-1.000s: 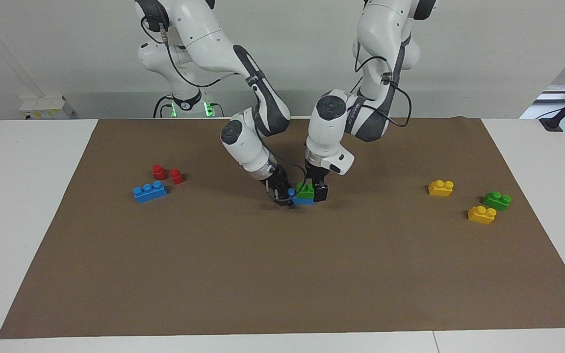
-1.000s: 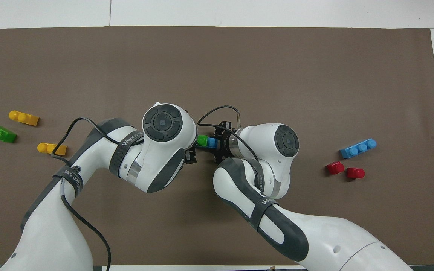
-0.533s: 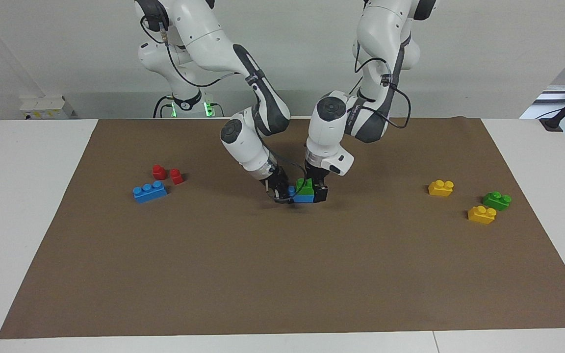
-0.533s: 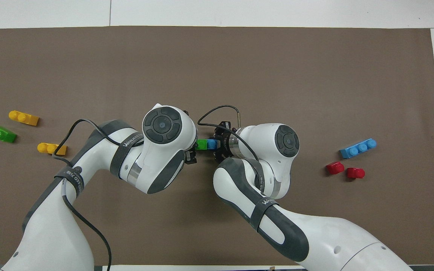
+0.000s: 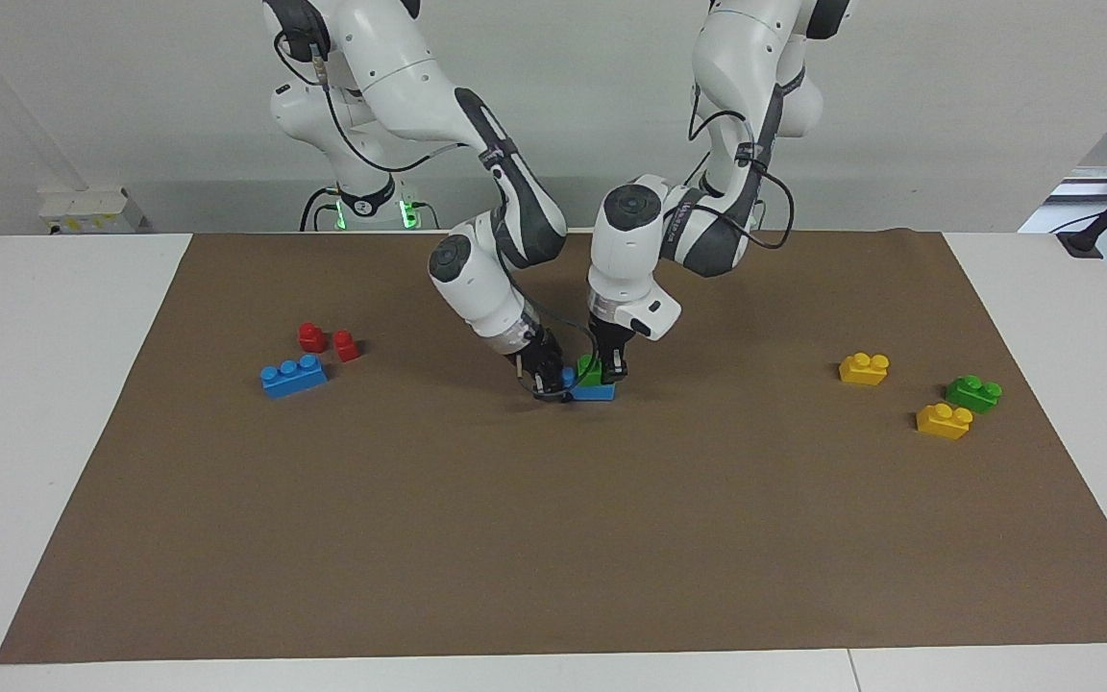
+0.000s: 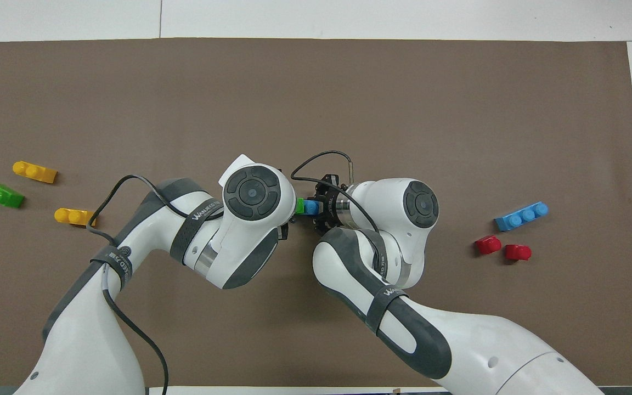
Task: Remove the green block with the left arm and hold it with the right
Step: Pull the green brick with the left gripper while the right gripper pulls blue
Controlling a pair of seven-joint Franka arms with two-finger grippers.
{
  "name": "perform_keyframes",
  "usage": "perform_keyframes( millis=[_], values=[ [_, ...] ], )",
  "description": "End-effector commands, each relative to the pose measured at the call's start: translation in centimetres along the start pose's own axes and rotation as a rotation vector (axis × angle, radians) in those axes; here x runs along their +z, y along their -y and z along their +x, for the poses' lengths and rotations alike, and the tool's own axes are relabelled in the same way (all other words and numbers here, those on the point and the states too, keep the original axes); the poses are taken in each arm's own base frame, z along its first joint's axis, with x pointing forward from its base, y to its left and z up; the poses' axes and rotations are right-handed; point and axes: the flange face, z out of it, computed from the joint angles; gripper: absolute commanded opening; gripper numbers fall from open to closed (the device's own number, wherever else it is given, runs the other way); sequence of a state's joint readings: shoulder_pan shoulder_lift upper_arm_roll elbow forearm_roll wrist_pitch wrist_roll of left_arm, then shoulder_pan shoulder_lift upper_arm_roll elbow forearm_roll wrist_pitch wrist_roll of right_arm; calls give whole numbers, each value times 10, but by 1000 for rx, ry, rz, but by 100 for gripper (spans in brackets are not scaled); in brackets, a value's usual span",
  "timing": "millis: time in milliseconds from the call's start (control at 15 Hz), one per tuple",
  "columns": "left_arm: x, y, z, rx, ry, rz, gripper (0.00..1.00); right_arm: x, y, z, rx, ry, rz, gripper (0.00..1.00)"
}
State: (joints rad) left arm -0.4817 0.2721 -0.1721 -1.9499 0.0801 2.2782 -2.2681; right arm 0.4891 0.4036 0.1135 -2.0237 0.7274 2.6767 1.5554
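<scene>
A green block (image 5: 593,374) sits on one end of a blue brick (image 5: 598,391) at the middle of the brown mat (image 5: 553,538). My right gripper (image 5: 551,383) comes in from the right arm's end and is shut on the blue brick's other end, holding it at the mat. My left gripper (image 5: 609,369) is down over the green block, partly covering it. In the overhead view only a strip of the green block (image 6: 299,206) and of the blue brick (image 6: 310,207) shows between the two wrists. The left wrist hides the left gripper there.
A second green block (image 5: 973,392) lies with two yellow bricks (image 5: 864,368) (image 5: 944,421) toward the left arm's end. A loose blue three-stud brick (image 5: 293,376) and two red pieces (image 5: 311,336) (image 5: 346,345) lie toward the right arm's end.
My left gripper has moved slightly down and toward the right arm's end, and has partly closed at the green block. The stack and the right gripper have shifted slightly the same way.
</scene>
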Motion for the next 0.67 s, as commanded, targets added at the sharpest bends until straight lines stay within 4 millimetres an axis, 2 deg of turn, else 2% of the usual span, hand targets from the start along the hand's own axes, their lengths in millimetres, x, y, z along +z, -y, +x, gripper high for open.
perform_keyframes(
  millis=[0,333,467,600],
  values=[
    [-14,0,1,-4,8,-36,0,5,-4,1,22,6,-3,0],
    [-78,3,17,-6,-3,-63,0,5,-4,1,22,6,-3,0],
    [-107,-3,40,2,-9,-79,0,4,-3,1,24,8,-3,0],
    [-125,-13,66,54,-18,-80,0,-5,6,3,36,18,-8,0]
  ],
)
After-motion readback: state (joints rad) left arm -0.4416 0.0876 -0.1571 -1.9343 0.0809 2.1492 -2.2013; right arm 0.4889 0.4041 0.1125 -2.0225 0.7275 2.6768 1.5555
